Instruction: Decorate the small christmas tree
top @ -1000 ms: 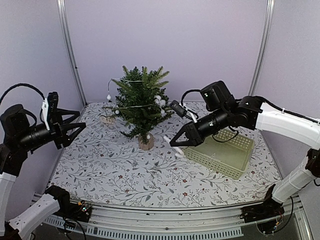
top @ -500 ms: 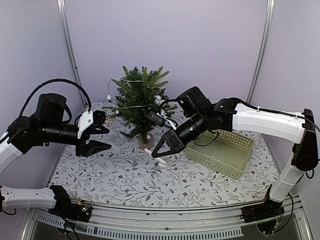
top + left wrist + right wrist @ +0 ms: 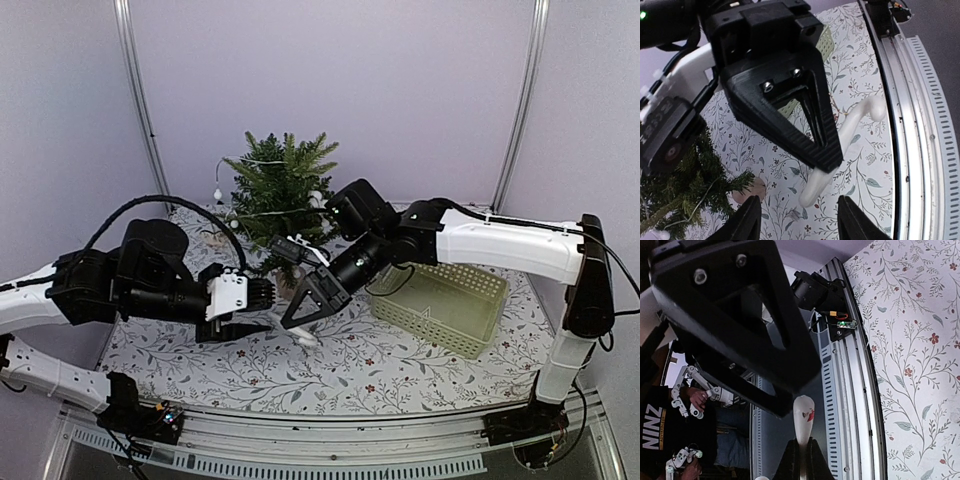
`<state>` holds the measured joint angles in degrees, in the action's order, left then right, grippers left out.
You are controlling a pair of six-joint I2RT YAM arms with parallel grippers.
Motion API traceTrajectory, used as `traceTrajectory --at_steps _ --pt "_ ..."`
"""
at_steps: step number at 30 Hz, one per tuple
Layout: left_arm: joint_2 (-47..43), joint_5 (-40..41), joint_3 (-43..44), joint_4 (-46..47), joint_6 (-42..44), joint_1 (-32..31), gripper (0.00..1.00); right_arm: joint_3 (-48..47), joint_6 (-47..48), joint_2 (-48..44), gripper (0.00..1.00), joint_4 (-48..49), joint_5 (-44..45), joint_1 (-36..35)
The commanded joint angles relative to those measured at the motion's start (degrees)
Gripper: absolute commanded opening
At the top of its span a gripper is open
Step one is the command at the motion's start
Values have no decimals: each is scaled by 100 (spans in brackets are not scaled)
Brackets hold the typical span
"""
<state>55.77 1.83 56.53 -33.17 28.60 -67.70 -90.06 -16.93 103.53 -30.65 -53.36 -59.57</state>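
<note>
The small christmas tree stands at the back middle of the table, with white baubles and a thin garland on it; its branches and tan base also show in the left wrist view. My right gripper is shut on a long white ornament and holds it high over the table, in front of the tree. The ornament has a small red mark and sticks out past the shut right gripper. My left gripper is open and empty, just left of the ornament, with its own gripper open around it.
A pale green basket sits right of the tree, behind the right arm. The table has a floral cloth. A metal rail runs along the near edge. Grey walls and two metal posts close the back.
My left arm has swung in from the left to the table's middle. My right gripper has carried the white ornament left and nearer, so the two grippers now meet.
</note>
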Motion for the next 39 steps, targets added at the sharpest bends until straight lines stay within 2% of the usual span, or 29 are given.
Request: traceTrajectory --at_steps 1,5,12,16,18,20,22,26,27,31,36,39 --pt "198 203 -17 265 278 -357 53 -315 85 234 2 -50 -436 -79" --pt "410 299 6 105 354 -559 45 -518 174 379 2 -114 -542 -97" --pt "403 471 -49 -81 375 -726 24 -615 222 510 2 -63 -727 -130" --pt "344 487 -104 -122 404 -736 22 -680 241 545 2 -90 -839 -133" --pt "358 538 -129 -132 454 -738 28 -759 238 591 2 -146 -883 -148" --pt "365 572 -138 -117 489 -736 29 -821 266 645 2 -208 -895 -152" --pt "371 565 -142 -99 514 -736 25 -849 283 672 2 -213 -915 -154" --pt "372 648 -163 -137 488 -736 9 -936 294 736 3 -240 -948 -152" --pt "334 679 -175 -133 462 -736 6 -956 302 752 6 -257 -943 -154" --pt "-23 720 -248 -92 180 -727 0 -978 305 719 32 -266 -717 -139" --pt "-521 207 -306 -351 -666 -486 0 -957 161 470 49 -75 -197 152" --pt "-849 -400 -277 -430 -1176 -184 0 -690 -150 106 57 576 59 337"
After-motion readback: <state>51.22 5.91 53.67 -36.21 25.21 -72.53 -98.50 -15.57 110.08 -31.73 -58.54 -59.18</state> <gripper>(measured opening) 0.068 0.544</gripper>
